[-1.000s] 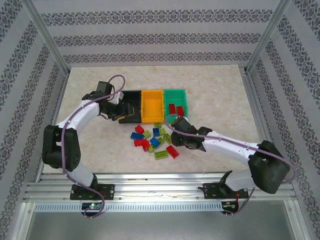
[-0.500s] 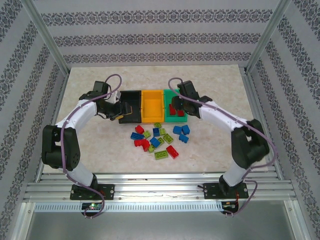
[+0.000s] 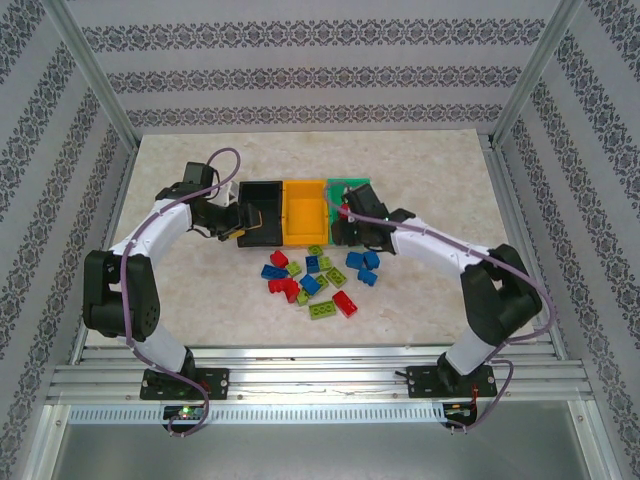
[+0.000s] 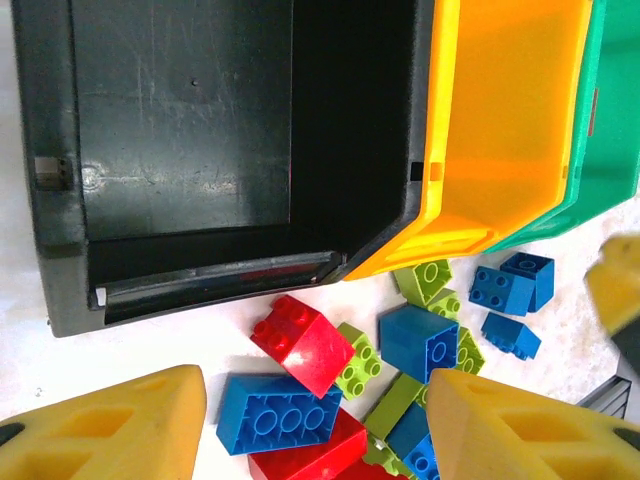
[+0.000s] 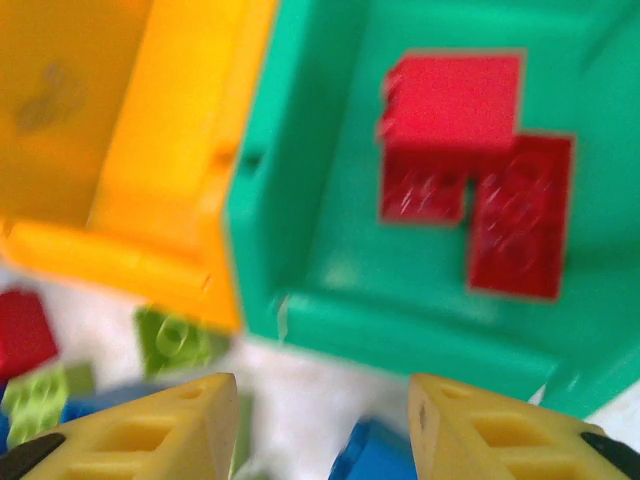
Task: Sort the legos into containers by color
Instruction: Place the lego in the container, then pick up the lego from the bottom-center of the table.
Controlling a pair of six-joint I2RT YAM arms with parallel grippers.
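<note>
The right arm has swung back toward its base since half a second ago. The right gripper (image 3: 340, 228) now hangs over the near edge of the green bin (image 3: 352, 185) rather than over its middle. The left arm has barely shifted, and the left gripper (image 3: 244, 228) sits at the near left corner of the black bin (image 3: 265, 184).

In the right wrist view, the right gripper (image 5: 322, 390) has its yellow fingers (image 5: 160, 430) spread apart with nothing clamped. Below them, red bricks (image 5: 470, 170) lie together inside the green bin (image 5: 330, 200), which touches the orange-yellow bin (image 5: 150, 150).

In the left wrist view, the left gripper (image 4: 312, 385) is likewise spread wide and holds nothing. It looks down on the black bin (image 4: 180, 120), the orange-yellow bin (image 4: 510, 100) pressed against it, and a strip of the green bin (image 4: 615, 120).

The three bins stand in a row, touching, with the orange-yellow bin (image 3: 305, 215) in the middle. The loose legos (image 3: 315, 280), red, blue and lime green, lie scattered on the marbled table (image 3: 440, 170) just in front of the bins. A red brick (image 4: 300, 340) and a blue brick (image 4: 275, 415) lie nearest the black bin's front wall.
</note>
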